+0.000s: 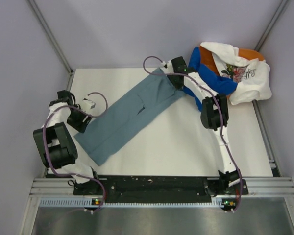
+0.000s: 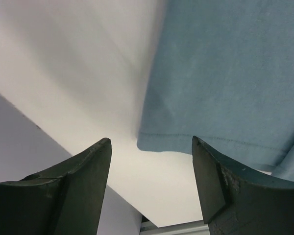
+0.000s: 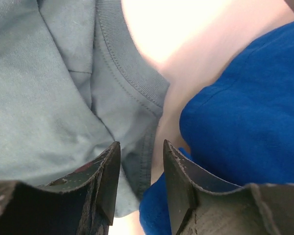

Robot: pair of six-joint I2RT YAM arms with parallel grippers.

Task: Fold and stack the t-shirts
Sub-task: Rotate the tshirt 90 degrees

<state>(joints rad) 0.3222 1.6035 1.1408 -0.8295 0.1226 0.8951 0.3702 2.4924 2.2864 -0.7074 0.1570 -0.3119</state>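
A white desk (image 1: 186,152) is seen from above, enclosed by pale walls. Across its middle, a slate-blue t-shirt (image 1: 132,115) is laid flat as a long, narrow folded strip. It runs diagonally from the near left to the far centre. At the far right corner, three more shirts are heaped in a loose pile. A white floral-print t-shirt (image 1: 247,78) is draped on top, a royal blue t-shirt (image 1: 210,78) is spread beneath it toward the left, and an orange t-shirt (image 1: 250,53) is glimpsed at the back. The left arm (image 1: 56,144) is bent at the left edge of the desk. The right arm (image 1: 215,115) is stretched from the near right toward the far end of the strip. The left end effector (image 2: 152,144) is held wide apart with nothing between its fingers. It is poised above bare desk, just beside the hemmed corner of the slate-blue strip. The right end effector (image 3: 142,147) is parted only narrowly, and no cloth is seen pinched in it. It is placed over the ribbed collar end of the slate-blue shirt, where that shirt lies just beside the royal blue one.
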